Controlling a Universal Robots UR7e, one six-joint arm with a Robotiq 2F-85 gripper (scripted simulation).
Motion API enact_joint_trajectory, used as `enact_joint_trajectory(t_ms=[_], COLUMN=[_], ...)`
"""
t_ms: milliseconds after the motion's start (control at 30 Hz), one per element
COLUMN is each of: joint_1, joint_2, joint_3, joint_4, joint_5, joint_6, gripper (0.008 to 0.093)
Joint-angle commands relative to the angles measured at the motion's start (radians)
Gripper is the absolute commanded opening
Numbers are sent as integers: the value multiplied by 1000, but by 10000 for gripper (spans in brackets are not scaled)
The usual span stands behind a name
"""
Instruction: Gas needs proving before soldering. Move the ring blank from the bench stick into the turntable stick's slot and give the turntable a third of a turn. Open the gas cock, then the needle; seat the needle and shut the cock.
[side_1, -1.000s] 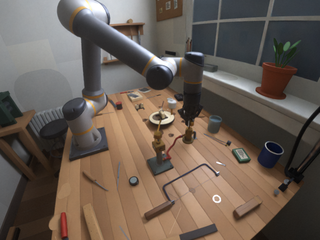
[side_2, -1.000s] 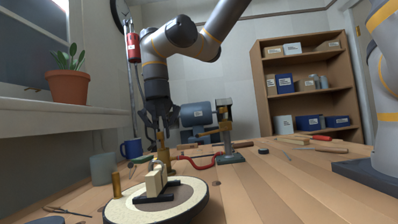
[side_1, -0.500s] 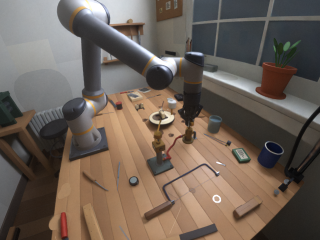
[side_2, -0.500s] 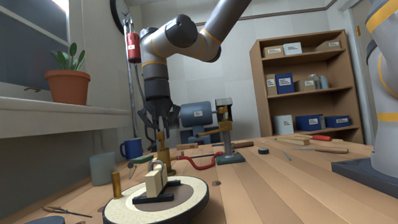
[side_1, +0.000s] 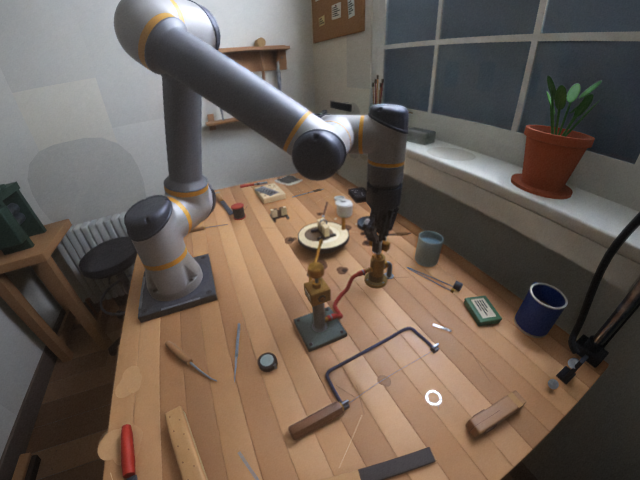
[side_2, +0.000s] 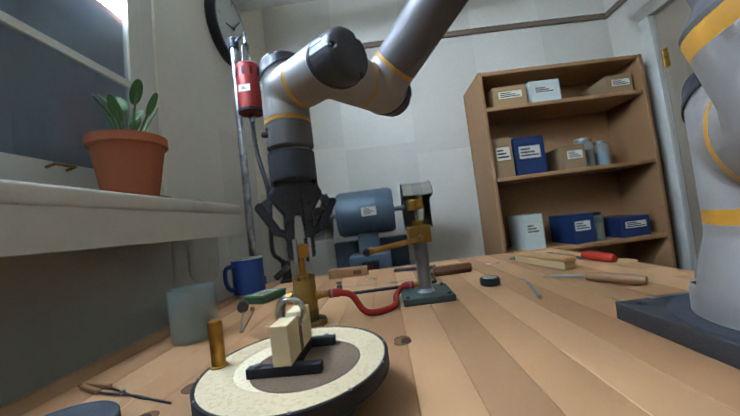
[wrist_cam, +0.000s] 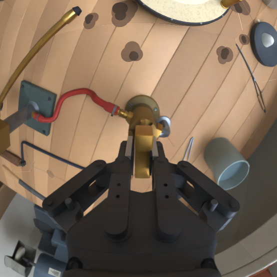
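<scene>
The ring blank (side_2: 290, 306) stands in the slot of the pale stick (side_2: 289, 337) on the round turntable (side_2: 292, 377), which sits beyond the gas cock on the bench. My gripper (wrist_cam: 141, 148) hangs straight down over the brass gas cock (side_1: 378, 271) and is closed on the cock's brass handle (wrist_cam: 143, 147). A red hose (side_1: 345, 292) runs from the cock to the torch stand (side_1: 318, 310), which carries the brass needle valve (side_1: 316, 272). The cock's body below the handle is partly hidden by my fingers in the wrist camera.
Behind the bench a window sill carries a potted plant (side_1: 555, 150). A grey cup (side_1: 429, 247) stands right of the cock, a blue mug (side_1: 541, 309) nearer the edge. A piercing saw (side_1: 362, 372), files and wooden blocks lie on the near bench.
</scene>
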Motion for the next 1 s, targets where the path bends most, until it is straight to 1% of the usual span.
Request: enact_joint_trajectory(t_ms=[0, 400, 567, 767, 967], joint_1=[0, 0, 0, 0, 0], joint_2=[-1, -1, -1, -1, -1], joint_3=[0, 0, 0, 0, 0], joint_4=[0, 0, 0, 1, 1], joint_5=[-1, -1, -1, -1, -1], joint_6=[-42, -629, -842, -1029, -1127], gripper=[80, 80, 80, 80, 80])
